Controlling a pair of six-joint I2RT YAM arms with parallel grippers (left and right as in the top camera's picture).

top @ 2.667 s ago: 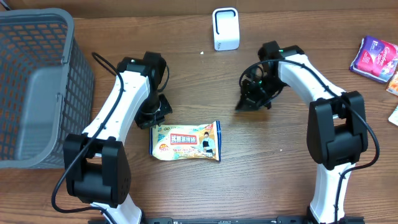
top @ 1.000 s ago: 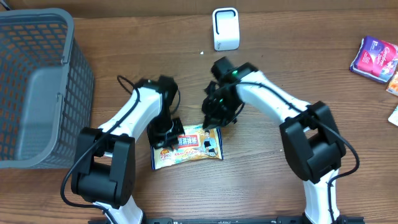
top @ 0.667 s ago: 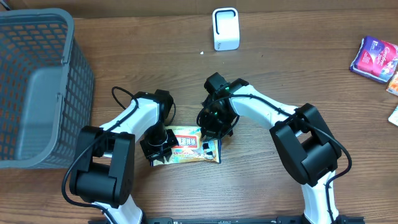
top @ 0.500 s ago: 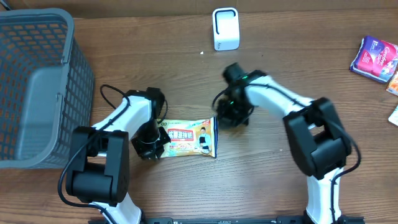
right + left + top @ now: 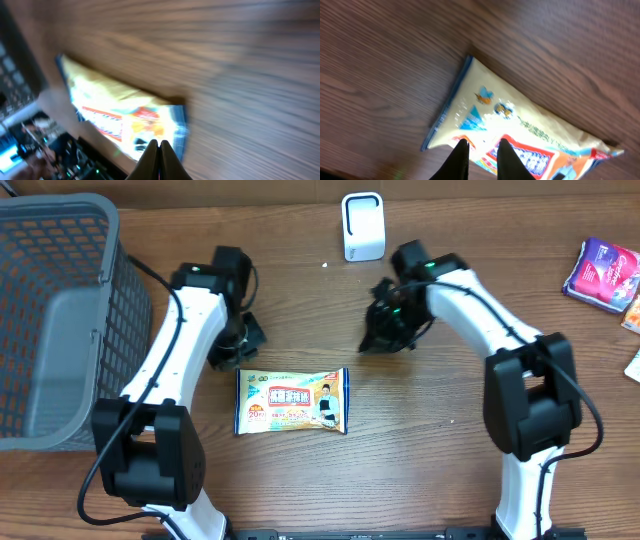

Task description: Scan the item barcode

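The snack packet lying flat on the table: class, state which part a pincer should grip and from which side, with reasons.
Grip the snack packet by its left end seam, coming in low from the left, where the left pincer is nearest. It lies flat on the table, its face probably too wide to span; the thin seam can be pinched.
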